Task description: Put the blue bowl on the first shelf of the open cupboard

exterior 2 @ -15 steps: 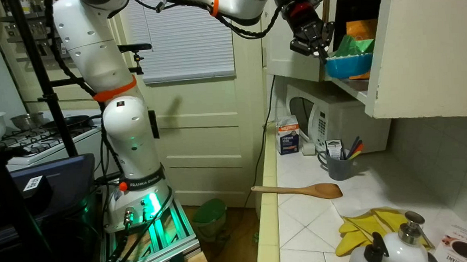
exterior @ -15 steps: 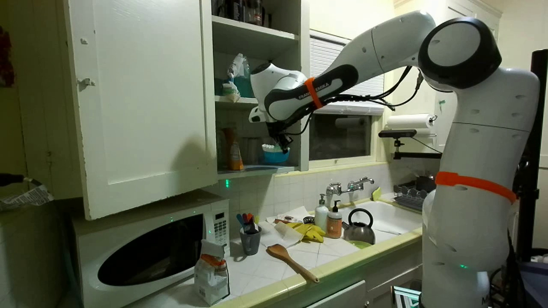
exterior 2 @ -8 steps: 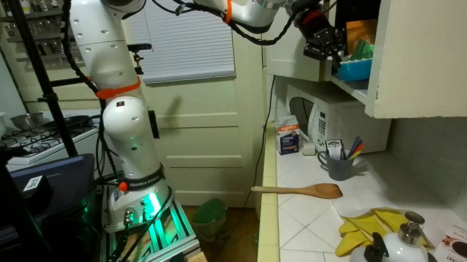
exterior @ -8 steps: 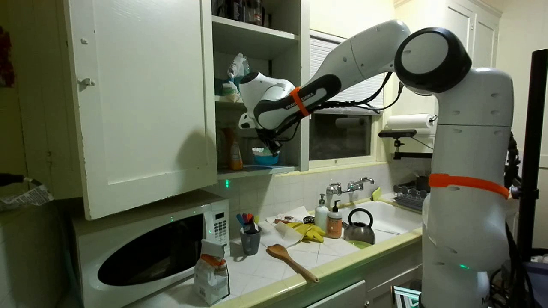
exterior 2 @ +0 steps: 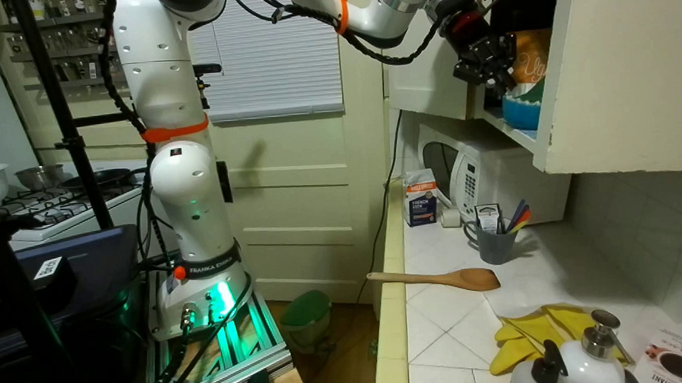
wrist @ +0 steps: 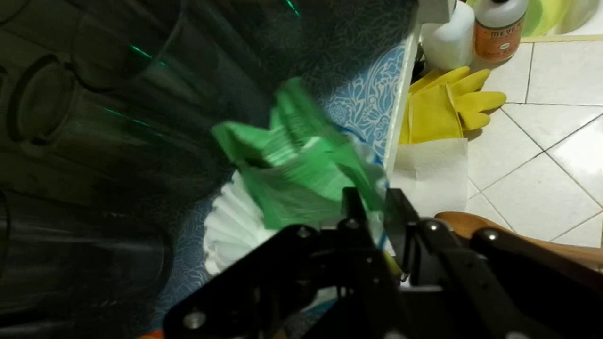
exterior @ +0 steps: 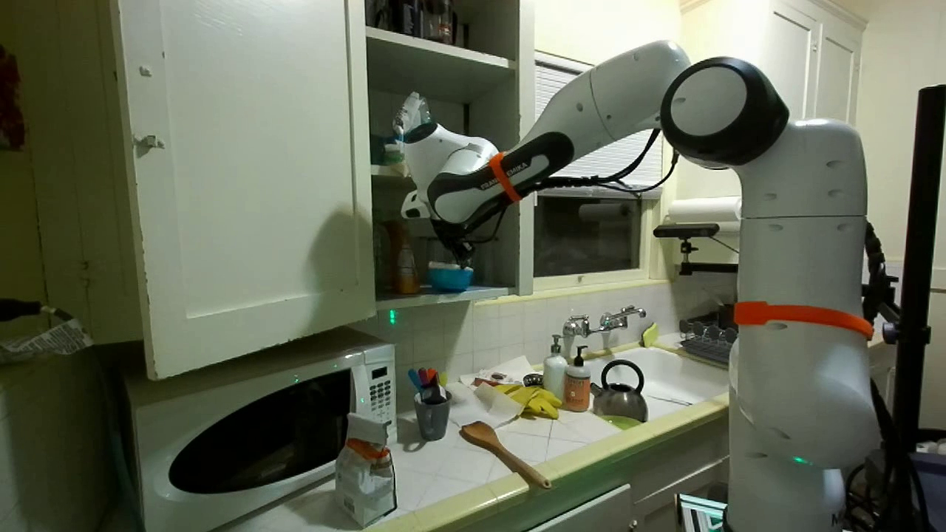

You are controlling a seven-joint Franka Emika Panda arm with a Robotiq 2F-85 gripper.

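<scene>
Since the earlier frame the blue bowl (exterior: 451, 278) and the Robotiq gripper (wrist: 374, 205) have travelled together, lower and farther into the open white cupboard (exterior: 525, 247); the Franka arm (exterior: 543, 159) has leaned the same way behind them.

The gripper is opening at the bowl's rim: in the wrist view its black fingers (wrist: 353, 207) stand close, a sliver of blue wall between. The bowl itself is inside the cupboard, over the first shelf (exterior: 417, 300) – whether its base touches the board I cannot tell. Inside it lie a crumpled green packet (wrist: 308, 181) and white fluted paper (wrist: 232, 230). A blue-and-white patterned liner (wrist: 365, 101) covers the shelf beneath, and shadowed glassware (wrist: 89, 254) stands near the bowl. In an exterior view an orange package (exterior 2: 531, 59) with pale lettering shows behind the bowl.

The cupboard door (exterior: 255, 170) hangs wide, above the white microwave (exterior: 266, 443). On the tiled counter (exterior 2: 442, 338) are a wooden spoon (exterior 2: 475, 278), its handle reaching the yellow edge, a grey mug (exterior 2: 495, 246) full of utensils, and yellow rubber gloves (wrist: 435, 113) – these lie just beside the pump bottles, one with an orange label (exterior: 577, 388). A steel kettle (exterior: 619, 404) sits by the sink (exterior: 676, 369).
</scene>
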